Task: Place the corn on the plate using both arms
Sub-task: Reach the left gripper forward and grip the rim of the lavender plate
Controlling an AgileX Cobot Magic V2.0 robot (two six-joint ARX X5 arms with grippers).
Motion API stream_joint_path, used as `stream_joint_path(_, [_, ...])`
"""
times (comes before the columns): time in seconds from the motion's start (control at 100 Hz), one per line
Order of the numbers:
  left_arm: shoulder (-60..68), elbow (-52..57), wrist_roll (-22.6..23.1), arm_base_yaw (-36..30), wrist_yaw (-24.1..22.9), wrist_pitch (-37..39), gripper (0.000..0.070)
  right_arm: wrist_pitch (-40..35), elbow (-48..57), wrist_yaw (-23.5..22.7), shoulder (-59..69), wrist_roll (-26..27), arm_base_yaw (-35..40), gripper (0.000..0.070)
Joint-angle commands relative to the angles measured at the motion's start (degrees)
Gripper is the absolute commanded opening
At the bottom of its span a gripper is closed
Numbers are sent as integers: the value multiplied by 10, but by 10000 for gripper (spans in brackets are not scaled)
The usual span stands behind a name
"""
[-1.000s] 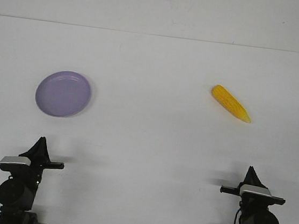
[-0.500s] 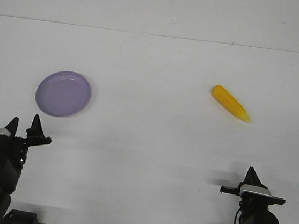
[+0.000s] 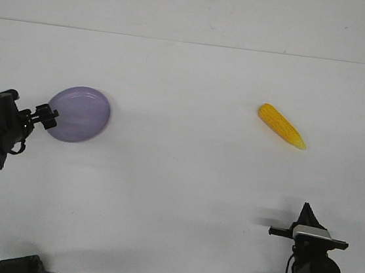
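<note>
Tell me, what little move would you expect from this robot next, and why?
Probably the left gripper closes on the rim of the plate, since its fingers sit right at the plate's left edge; they are open. The corn lies far off on the table's right side, and the right gripper sits near the table's front edge, well short of the corn.

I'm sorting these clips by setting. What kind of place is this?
Probably a robot test bench, not a kitchen: a bare white table, one purple plate, one corn cob, and two black arms, the left claw at the plate's edge.
</note>
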Motion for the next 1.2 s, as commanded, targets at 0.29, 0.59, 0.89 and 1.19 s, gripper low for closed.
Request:
stream_joint_path(0.29, [200,85,1,22,42,10,421,6,-2,-1,0,-2,-2,12])
stream_joint_path(0.59, [228,85,1,17,56,40,130,6,-2,-1,0,-2,-2,12])
stream_joint_path(0.89, [226,85,9,17,65,40,10,6,-2,-1,0,-2,-2,12])
stream_joint_path(1.19, [128,85,0,14,197,-6,10,6,-2,-1,0,-3,-2,12])
